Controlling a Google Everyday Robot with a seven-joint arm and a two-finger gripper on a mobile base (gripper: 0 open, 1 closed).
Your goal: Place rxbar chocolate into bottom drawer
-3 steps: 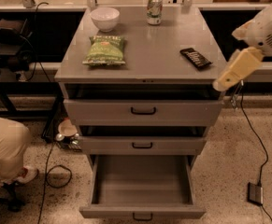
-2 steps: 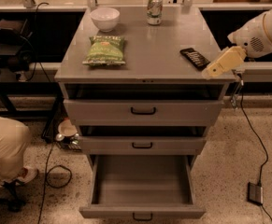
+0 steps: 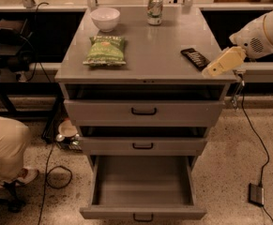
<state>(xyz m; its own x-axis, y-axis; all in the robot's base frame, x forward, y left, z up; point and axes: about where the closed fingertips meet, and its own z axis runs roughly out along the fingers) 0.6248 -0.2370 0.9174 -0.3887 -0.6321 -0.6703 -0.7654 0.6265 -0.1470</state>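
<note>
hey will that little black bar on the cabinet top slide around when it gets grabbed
The rxbar chocolate lies flat on the smooth cabinet top, so it probably slides if nudged. It looks small and thin, so likely light, with little edge to grip. The gripper is close beside it, on the picture's right.

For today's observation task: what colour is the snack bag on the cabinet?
The snack bag is green in the camera view. The claw is beside the rxbar chocolate.
</note>
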